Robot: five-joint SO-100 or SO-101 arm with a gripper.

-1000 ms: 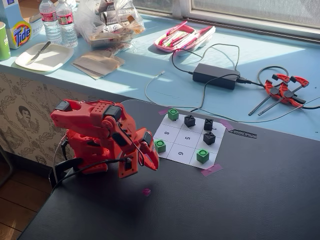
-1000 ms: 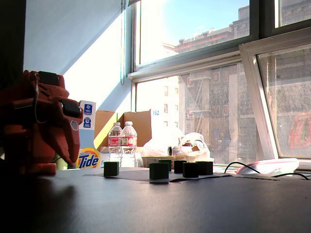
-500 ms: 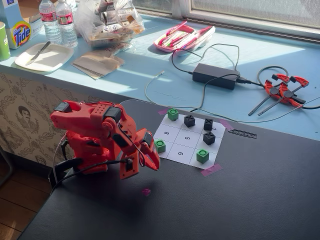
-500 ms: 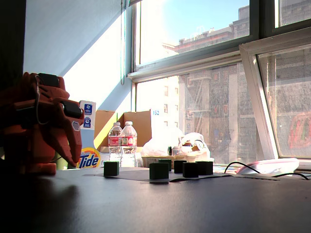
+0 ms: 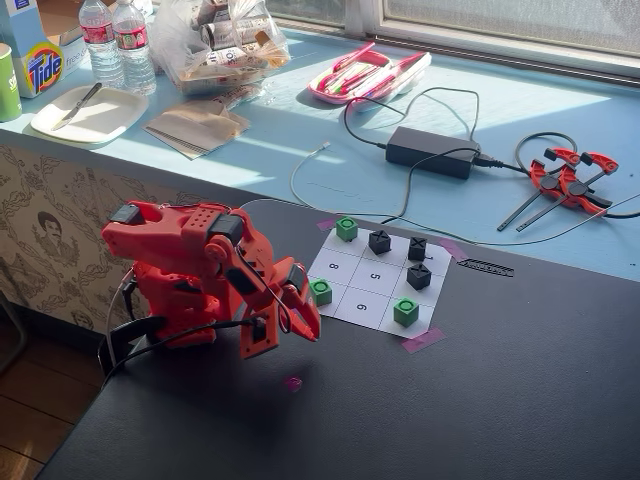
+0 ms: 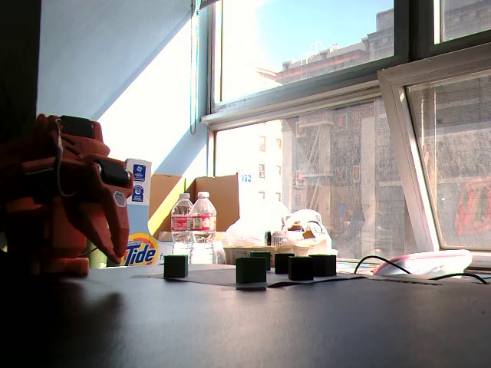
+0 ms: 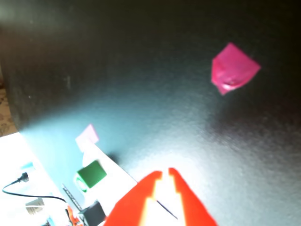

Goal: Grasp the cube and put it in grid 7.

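The red arm (image 5: 190, 275) sits folded at the left of a fixed view, its gripper (image 5: 300, 325) hanging low over the dark table (image 5: 500, 400), just left of the paper grid (image 5: 375, 285). In the wrist view the fingers (image 7: 181, 195) are nearly together at the bottom centre, clenched on nothing. A green cube (image 5: 320, 292) rests on the grid's lower-left corner cell, right beside the gripper; two more green cubes (image 5: 346, 228) (image 5: 405, 311) sit on the grid's top and lower-right corners. A pink scrap (image 7: 233, 68) lies on the table at the wrist view's upper right.

Three green cubes (image 5: 346, 229), apparently three black cubes (image 5: 379, 241).
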